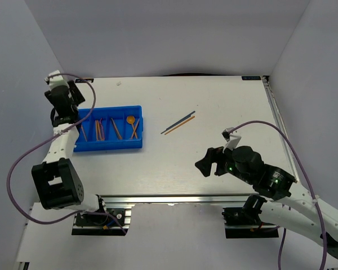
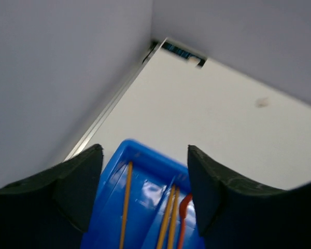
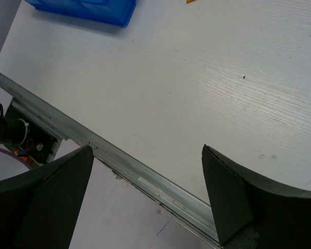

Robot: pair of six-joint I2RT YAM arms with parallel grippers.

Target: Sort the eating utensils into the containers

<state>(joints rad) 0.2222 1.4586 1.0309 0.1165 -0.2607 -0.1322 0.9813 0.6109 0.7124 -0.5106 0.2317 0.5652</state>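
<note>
The blue tray (image 1: pixel 136 109) lies at the left of the table and holds several orange, red and dark utensils, among them an orange spoon (image 1: pixel 131 120). Two loose sticks, one dark blue (image 1: pixel 179 122) and one orange (image 1: pixel 180 126), lie side by side on the table to the tray's right. My left gripper (image 1: pixel 59 115) is open and empty above the tray's left end; its wrist view shows the tray (image 2: pixel 145 161) with orange sticks (image 2: pixel 125 202) between the jaws. My right gripper (image 1: pixel 205 162) is open and empty above the table's front, right of centre.
The table's metal front edge (image 3: pixel 119 163) runs below my right gripper. Grey walls enclose the table at the back and both sides. A purple cable (image 1: pixel 22 163) loops off the left arm. The tray's corner (image 3: pixel 109 13) shows in the right wrist view.
</note>
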